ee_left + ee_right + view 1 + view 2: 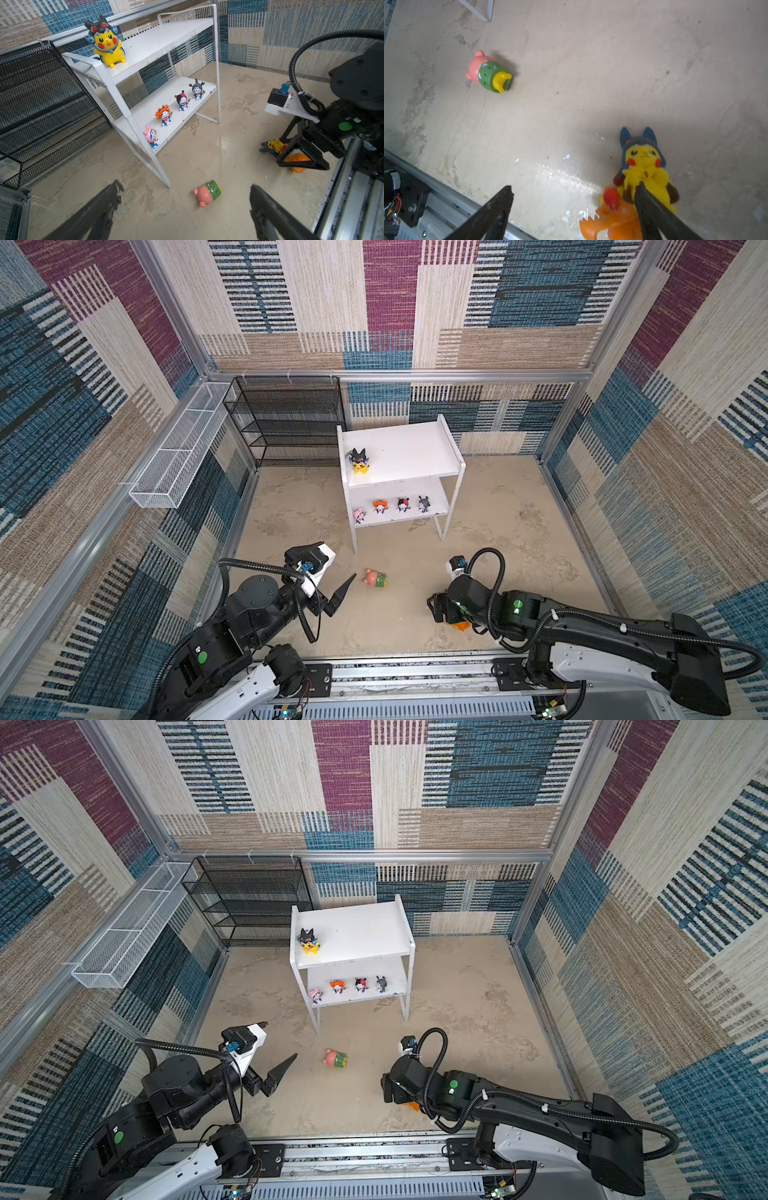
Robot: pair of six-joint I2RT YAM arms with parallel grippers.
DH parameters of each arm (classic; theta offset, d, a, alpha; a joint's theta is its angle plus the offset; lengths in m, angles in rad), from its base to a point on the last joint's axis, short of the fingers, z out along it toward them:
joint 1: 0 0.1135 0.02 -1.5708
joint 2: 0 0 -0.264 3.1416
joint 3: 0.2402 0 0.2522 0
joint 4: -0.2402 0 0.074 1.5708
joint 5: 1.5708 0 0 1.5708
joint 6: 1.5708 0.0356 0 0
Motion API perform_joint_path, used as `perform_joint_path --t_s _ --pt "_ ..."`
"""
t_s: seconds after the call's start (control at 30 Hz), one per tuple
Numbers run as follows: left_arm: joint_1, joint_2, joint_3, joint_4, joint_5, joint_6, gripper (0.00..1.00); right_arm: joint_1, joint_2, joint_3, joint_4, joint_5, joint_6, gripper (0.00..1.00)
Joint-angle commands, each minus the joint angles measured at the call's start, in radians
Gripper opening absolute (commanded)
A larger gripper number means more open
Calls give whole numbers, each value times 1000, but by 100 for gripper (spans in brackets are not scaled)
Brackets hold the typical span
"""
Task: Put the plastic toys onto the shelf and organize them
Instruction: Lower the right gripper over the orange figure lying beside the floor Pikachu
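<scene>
The white shelf [411,452] stands at the back centre. A black-hooded yellow toy [360,461] stands at the left end of its top board, and several tiny toys [380,507] line the lower board. A pink-and-green toy [376,578] lies on its side on the floor, just ahead of my open, empty left gripper [185,185]. My right gripper [574,186] points down, open, near the front rail. One of its fingers [652,209] is above a blue-hooded yellow toy [643,164], with an orange-hooded toy [612,220] partly between the jaws.
A black mesh rack [286,423] stands left of the shelf at the back wall. A white wire basket [183,448] hangs on the left wall. A metal rail [415,672] runs along the front edge. Patterned walls close in the floor.
</scene>
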Motion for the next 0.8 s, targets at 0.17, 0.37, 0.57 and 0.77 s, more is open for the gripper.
perform_joint_path --t_s 0.17,0.37,0.57,0.77 --pt "12 -25 -9 7 8 -7 99 69 -95 1 -307 -49 185 94" --pt "16 -56 -21 17 2 1 99 69 -104 -103 -101 -126 92 95" --pt "27 -42 -20 19 19 -2 99 112 55 -88 217 -241 -90 91" --pt "33 -49 -20 17 23 -7 99 120 86 -86 162 -192 -99 91"
